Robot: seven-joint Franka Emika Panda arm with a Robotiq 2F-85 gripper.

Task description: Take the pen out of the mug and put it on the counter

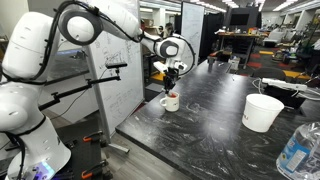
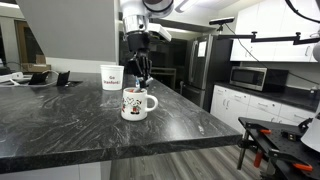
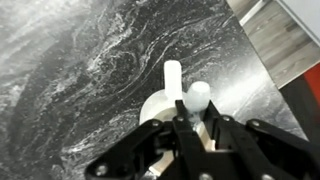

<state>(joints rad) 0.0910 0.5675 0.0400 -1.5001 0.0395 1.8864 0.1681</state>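
The pincer (image 2: 143,81) hangs just over the white mug (image 2: 137,104), fingers pointing down. The pen's (image 3: 198,95) pale end pokes up between them at the mug. They pinch it. The mug stands on the black desk (image 2: 60,125).

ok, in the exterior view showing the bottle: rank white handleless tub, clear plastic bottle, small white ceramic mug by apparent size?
1-2. white handleless tub and clear plastic bottle: look about alike; the bottle is nearest the camera and cropped, so unranked.
3. small white ceramic mug: clearly smallest.
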